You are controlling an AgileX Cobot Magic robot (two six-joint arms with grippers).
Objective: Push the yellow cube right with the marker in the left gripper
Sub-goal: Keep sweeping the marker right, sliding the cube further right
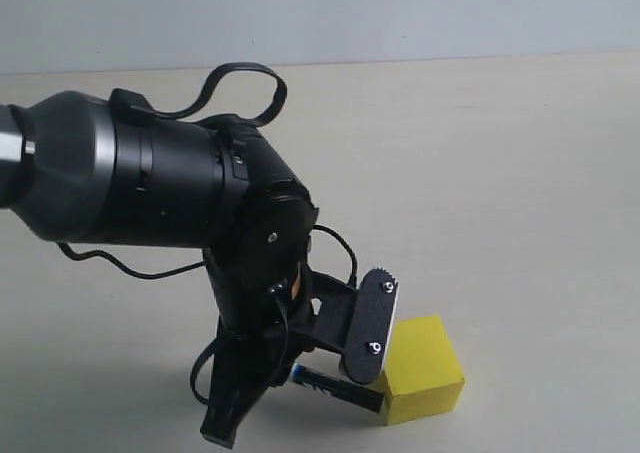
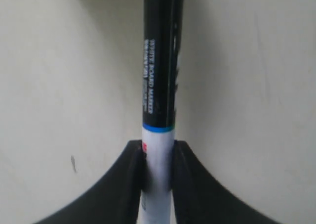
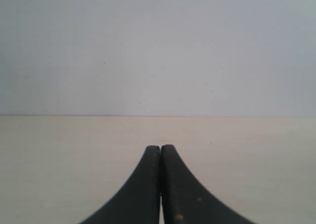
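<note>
Yellow cube (image 1: 425, 368) just beside marker (image 1: 325, 383)

The left arm (image 1: 150, 183) is a bulky barrel of glossy black casing, with a dull silver band (image 1: 25, 148) ringing its far end. A thick black cable (image 1: 245, 73) loops above the wrist, and a thinner black cable (image 1: 110, 263) trails beneath it. A small silver screw dots the rounded wrist housing (image 1: 270, 238). The left gripper (image 2: 158, 146) is matte black; its flat camera mount (image 1: 368, 323) has a ridged end and two bright screws (image 1: 375, 348). A small orange patch (image 1: 295, 285) shows near its base. The right gripper (image 3: 160, 147) has smooth black fingers (image 3: 143, 184) that flare outward into a wide base
</note>
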